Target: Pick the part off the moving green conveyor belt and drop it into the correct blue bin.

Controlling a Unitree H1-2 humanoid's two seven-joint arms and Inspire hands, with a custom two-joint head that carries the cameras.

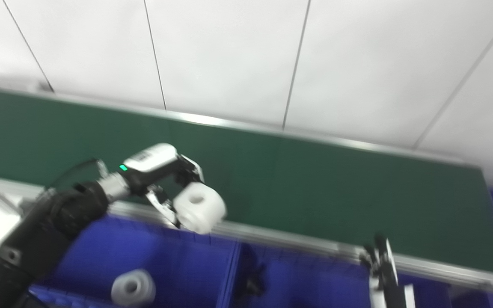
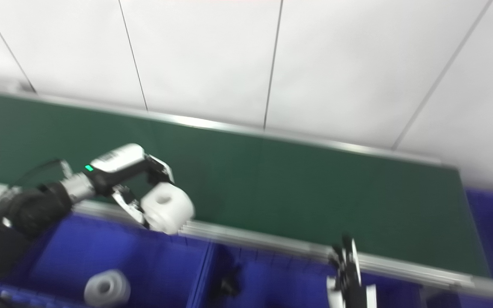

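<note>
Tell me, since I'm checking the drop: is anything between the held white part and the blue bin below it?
Nothing visible. The left hand holds the white ring-shaped part at the conveyor's near rail, above the open left blue bin, where another white ring lies.

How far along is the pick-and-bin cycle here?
Done: one white cylindrical part with a centre hole already lies in the left blue bin. In hand: the left hand grips a similar white part over the belt's near rail. Left: release it into the bin. The right hand waits low; its state is unclear.

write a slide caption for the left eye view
Left robot hand holds a white ring at the belt edge, above a blue bin.
</note>
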